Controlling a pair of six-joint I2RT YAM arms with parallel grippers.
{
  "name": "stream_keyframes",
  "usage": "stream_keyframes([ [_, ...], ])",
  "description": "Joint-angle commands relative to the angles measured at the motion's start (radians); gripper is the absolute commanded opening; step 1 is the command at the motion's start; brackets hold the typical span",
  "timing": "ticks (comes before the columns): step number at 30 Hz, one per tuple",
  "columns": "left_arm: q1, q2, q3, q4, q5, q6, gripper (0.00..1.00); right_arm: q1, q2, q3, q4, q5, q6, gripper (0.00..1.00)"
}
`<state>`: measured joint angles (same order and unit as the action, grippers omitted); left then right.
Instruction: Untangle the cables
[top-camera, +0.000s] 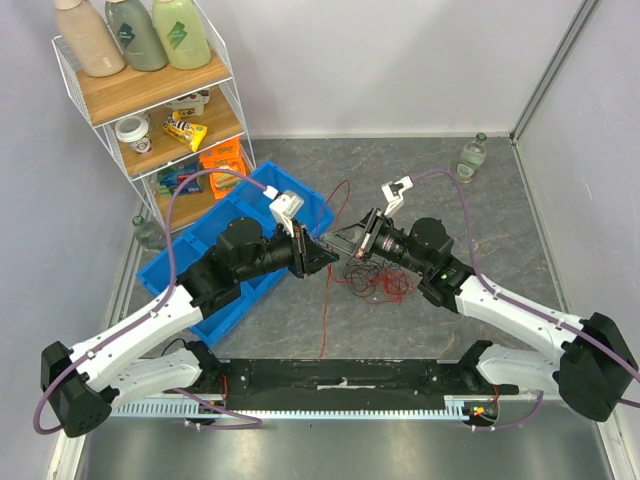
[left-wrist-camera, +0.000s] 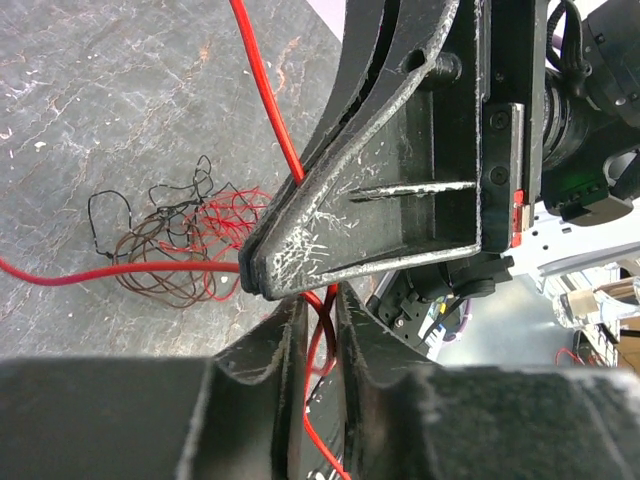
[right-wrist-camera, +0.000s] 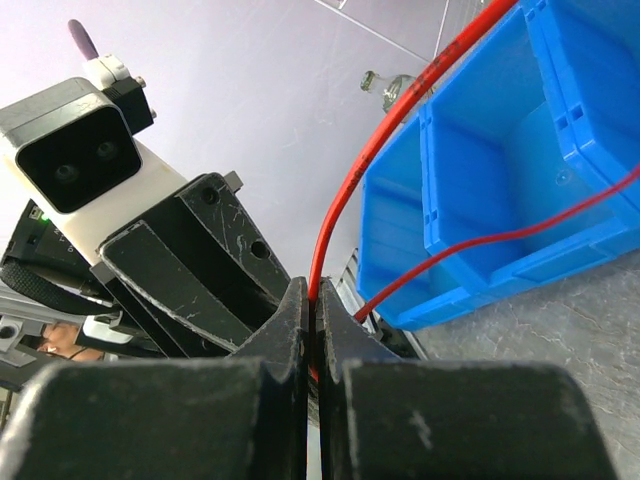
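The cables lie as a loose tangle (top-camera: 383, 282) of red, dark and black wires on the grey floor between the two arms, and appear in the left wrist view as a scribbled bunch (left-wrist-camera: 170, 245). A long red cable (top-camera: 323, 320) runs out of it toward the near edge. My right gripper (right-wrist-camera: 318, 292) is shut on this red cable (right-wrist-camera: 340, 200), which rises from its tips. My left gripper (left-wrist-camera: 320, 305) is tip to tip with the right gripper (top-camera: 350, 248). Its jaws stand slightly apart, and the red cable (left-wrist-camera: 265, 100) passes loosely through the gap.
A blue compartment bin (top-camera: 310, 205) sits right behind the left arm, also seen as a blue bin (right-wrist-camera: 480, 180) in the right wrist view. A wire shelf rack (top-camera: 150, 90) stands at the back left. A bottle (top-camera: 472, 158) stands at the back right. A black strip (top-camera: 340, 378) runs along the near edge.
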<state>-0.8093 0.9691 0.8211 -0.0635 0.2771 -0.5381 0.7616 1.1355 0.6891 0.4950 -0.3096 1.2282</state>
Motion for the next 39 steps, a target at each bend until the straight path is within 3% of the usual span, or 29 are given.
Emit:
stream_keyframes([
  [1, -0.005, 0.003, -0.004, 0.059, -0.056, -0.01, 0.15, 0.005, 0.009, -0.01, 0.088, -0.042, 0.034, 0.0],
  [3, -0.004, 0.002, 0.007, 0.05, -0.097, -0.003, 0.03, 0.004, 0.009, -0.007, 0.076, -0.046, 0.015, 0.02],
  [5, -0.007, 0.002, 0.024, 0.003, -0.166, -0.008, 0.02, -0.004, -0.014, 0.016, -0.037, -0.028, -0.066, 0.29],
  [7, -0.005, -0.001, 0.049, -0.053, -0.237, -0.014, 0.02, -0.011, -0.048, 0.085, -0.282, 0.045, -0.209, 0.56],
  [10, -0.001, -0.001, 0.088, -0.151, -0.346, -0.065, 0.01, -0.022, -0.127, 0.173, -0.58, 0.223, -0.405, 0.78],
  [13, 0.027, 0.022, 0.14, -0.238, -0.378, -0.153, 0.02, -0.025, -0.232, 0.2, -0.746, 0.413, -0.512, 0.91],
  [18, 0.157, 0.098, 0.225, -0.335, -0.282, -0.362, 0.02, -0.028, -0.33, 0.236, -0.9, 0.587, -0.579, 0.92],
  [25, 0.427, 0.218, 0.251, -0.294, -0.007, -0.721, 0.02, -0.028, -0.407, 0.225, -0.935, 0.618, -0.581, 0.92],
  [34, 0.487, 0.508, 0.424, -0.326, -0.076, -0.806, 0.02, -0.028, -0.428, 0.21, -0.94, 0.606, -0.569, 0.91],
  [39, 0.487, 0.603, 0.438, -0.32, -0.244, -0.757, 0.02, -0.028, -0.454, 0.208, -0.958, 0.63, -0.576, 0.91],
])
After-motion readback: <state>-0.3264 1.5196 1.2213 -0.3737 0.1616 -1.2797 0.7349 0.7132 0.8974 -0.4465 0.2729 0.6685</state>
